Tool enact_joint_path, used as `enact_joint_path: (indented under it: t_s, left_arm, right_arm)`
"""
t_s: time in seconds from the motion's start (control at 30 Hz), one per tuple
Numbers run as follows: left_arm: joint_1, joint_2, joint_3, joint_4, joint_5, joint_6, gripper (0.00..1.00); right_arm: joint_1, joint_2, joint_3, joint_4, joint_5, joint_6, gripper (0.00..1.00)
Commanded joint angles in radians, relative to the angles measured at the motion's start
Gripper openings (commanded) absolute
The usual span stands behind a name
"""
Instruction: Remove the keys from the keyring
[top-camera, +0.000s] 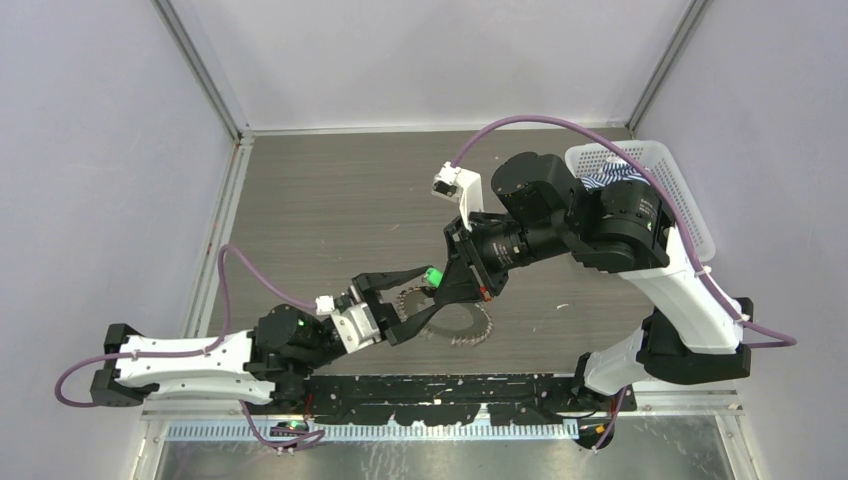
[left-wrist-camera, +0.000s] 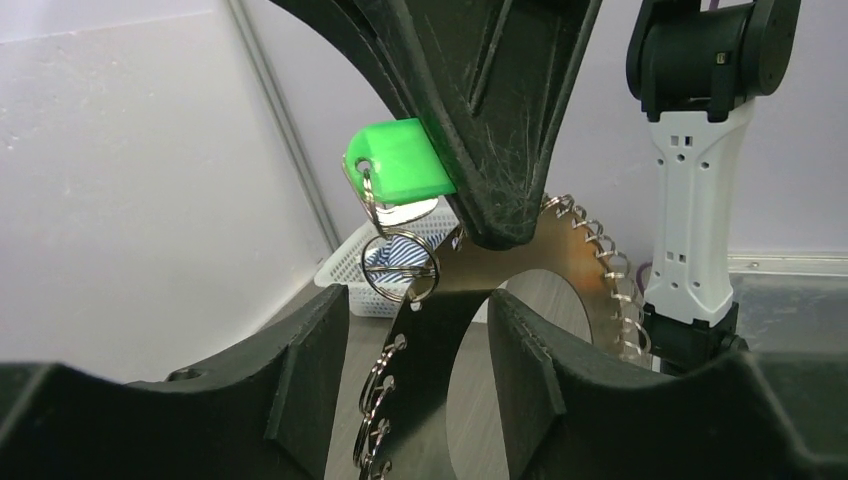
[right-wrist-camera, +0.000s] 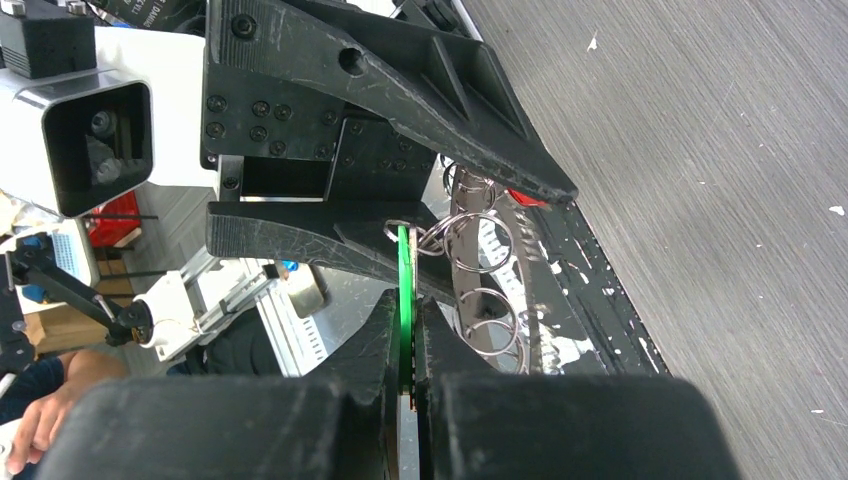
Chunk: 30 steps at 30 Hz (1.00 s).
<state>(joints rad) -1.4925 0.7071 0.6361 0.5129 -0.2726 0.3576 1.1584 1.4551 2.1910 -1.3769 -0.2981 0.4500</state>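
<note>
Right pincer (right-wrist-camera: 408, 300): clamped tight on the green key (left-wrist-camera: 400, 165), and the wrist view shows the plastic head edge-on between the two tips.
Left pincer (left-wrist-camera: 418, 305): jaws parted and straddling the keyring (left-wrist-camera: 540, 262). One finger looks to touch the band and the other shows a gap, so I read no firm hold there.
Link: a small split ring (left-wrist-camera: 400, 265) ties the green head to the keyring, right at the meeting point of both pincers.
Keyring (top-camera: 468, 328): a flat metal band edged with small empty wire rings, just under the two pincers, near the front edge of the bench (top-camera: 330, 220). I can't tell whether the low edge rests on it.
Basket (top-camera: 650, 190): white, well apart, behind the right arm.
Risk, slip: the grip is a thin pinch on smooth plastic, so a hard tug could pop the head free.
Risk, drag: with the left jaws loose, any pull would probably haul the whole keyring along rather than work the key off.
Risk, snag: the split ring may twist and jam — then the keyring could swing and drop.
</note>
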Motion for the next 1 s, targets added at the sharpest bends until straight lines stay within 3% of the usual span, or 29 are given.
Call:
enact_joint_path:
  t_s: [0.0, 0.27, 0.63, 0.83, 0.97]
  left_arm:
    - [0.001, -0.001, 0.049, 0.035, 0.003, -0.028, 0.55]
    - [0.001, -0.002, 0.077, -0.038, -0.007, -0.039, 0.66]
    - [0.001, -0.023, 0.108, -0.178, 0.127, -0.081, 0.66]
    - [0.001, 0.033, 0.154, -0.289, 0.101, -0.096, 0.64]
    - [0.002, 0.027, 0.168, -0.347, 0.133, -0.096, 0.69]
  right_arm:
    - [0.007, -0.014, 0.009, 0.034, -0.007, -0.012, 0.01]
    - [0.011, -0.016, 0.006, 0.03, -0.007, -0.011, 0.01]
    - [0.012, -0.017, -0.002, 0.01, 0.002, -0.027, 0.01]
    - [0.015, -0.029, -0.018, 0.02, -0.012, -0.037, 0.01]
    - [0.017, -0.048, -0.054, 0.031, -0.019, -0.041, 0.01]
